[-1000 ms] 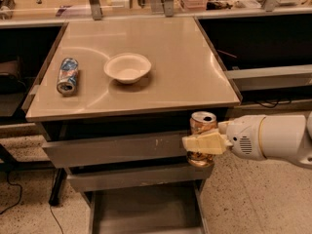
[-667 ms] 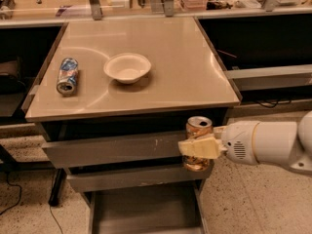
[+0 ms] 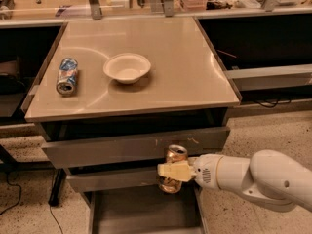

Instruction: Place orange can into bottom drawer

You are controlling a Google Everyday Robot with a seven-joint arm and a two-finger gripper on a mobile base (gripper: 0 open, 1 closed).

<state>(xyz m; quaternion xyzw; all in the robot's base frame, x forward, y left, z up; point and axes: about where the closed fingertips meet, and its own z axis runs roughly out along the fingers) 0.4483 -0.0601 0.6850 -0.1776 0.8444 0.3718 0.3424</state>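
Note:
The orange can [image 3: 174,155] is held upright in my gripper [image 3: 171,171], whose pale fingers are shut around its middle. The can hangs in front of the two upper drawer fronts, above the back right part of the open bottom drawer [image 3: 136,211]. That drawer is pulled out, a shallow grey tray with a bare floor. My white arm [image 3: 253,177] reaches in from the right.
On the beige tabletop [image 3: 185,67] stand a white bowl [image 3: 126,67] and a crushed blue-and-white can [image 3: 67,75] lying at the left. The two upper drawers [image 3: 131,147] are slightly pulled out. Shelving stands behind; speckled floor lies to the right.
My gripper has moved left and downward with the orange can, from beside the table's right front corner to in front of the drawers above the open bottom drawer.

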